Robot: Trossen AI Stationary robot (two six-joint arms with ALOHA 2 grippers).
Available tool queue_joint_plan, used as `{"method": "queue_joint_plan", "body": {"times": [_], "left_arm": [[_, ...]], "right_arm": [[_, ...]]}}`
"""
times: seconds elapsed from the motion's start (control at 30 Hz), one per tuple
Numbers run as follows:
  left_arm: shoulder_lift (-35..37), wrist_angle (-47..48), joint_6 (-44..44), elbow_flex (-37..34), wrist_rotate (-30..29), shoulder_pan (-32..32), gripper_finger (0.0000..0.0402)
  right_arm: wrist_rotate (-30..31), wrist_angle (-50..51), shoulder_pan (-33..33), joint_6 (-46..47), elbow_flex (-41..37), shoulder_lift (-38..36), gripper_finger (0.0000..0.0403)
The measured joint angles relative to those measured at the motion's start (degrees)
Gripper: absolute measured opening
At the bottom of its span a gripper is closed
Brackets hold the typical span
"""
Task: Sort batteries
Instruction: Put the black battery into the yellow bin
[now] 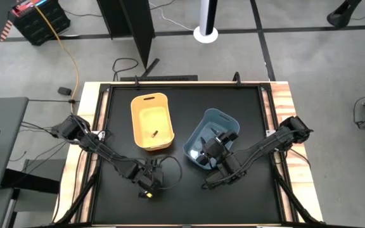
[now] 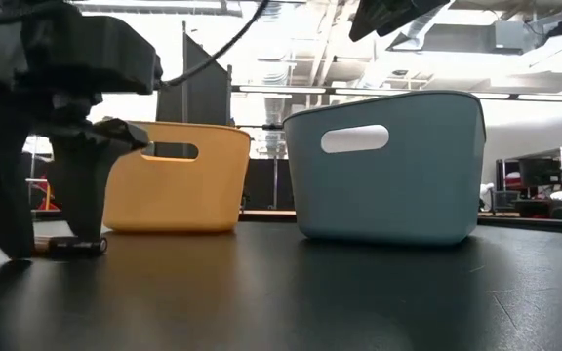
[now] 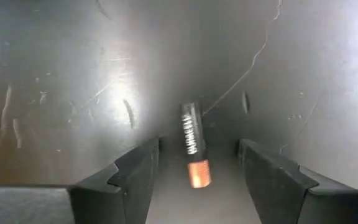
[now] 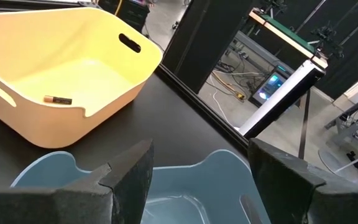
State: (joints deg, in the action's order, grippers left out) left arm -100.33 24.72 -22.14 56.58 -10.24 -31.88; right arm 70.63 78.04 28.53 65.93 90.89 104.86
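Black matte counter fills my overhead feed, with a yellow plastic bin near 11 o'clock of centre and a pale blue plastic bin just to its 3 o'clock side.

My left end effector sits low at about 7 o'clock on the counter, fingers spread wide. Between them, in the left wrist feed, lies a slim dark battery with a copper-coloured end, flat on the counter and touching neither finger. Its long axis runs straight ahead along the end effector's reach, so the fingers flank its sides rather than its ends, copper end nearest the wrist. That is the relation I'd lean on: I judge a short drop and a straight close should take it across its width, with no turn of the wrist needed. The level feed shows the same battery lying beside the left arm's foot, well short of the yellow bin.

My right end effector hangs over the blue bin, fingers wide and holding nothing. It is well away from the loose battery, so the left arm is plainly the nearer one.

One more dark battery with a copper end already rests on the yellow bin's floor. I'd judge this next one belongs there too.
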Motion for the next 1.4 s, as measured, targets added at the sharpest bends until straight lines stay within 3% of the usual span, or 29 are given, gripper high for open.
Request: {"method": "queue_joint_plan", "body": {"times": [0.23, 0.6, 0.73, 1.4], "left_arm": [[-0.77, -0.26, -1.26, -0.29, 0.6, 0.9, 0.0186], [-0.83, -2.25, -1.27, -3.1, 0.5, 1.77, 0.0053], [-0.64, -5.55, -1.17, -5.6, 1.37, 1.84, 0.0022], [1.83, -7.6, 0.03, -6.94, 2.15, 1.86, 0.002]], "right_arm": [[0.02, -0.7, 0.0, -0.81, 0.0, 0.0, 0.0279], [0.07, -0.98, -0.02, -1.51, 0.0, 0.0, 0.0279], [0.09, -0.97, -0.02, -1.51, 0.0, 0.0, 0.0279], [0.13, -0.98, -0.13, -1.51, 0.0, 0.0, 0.0279]]}}
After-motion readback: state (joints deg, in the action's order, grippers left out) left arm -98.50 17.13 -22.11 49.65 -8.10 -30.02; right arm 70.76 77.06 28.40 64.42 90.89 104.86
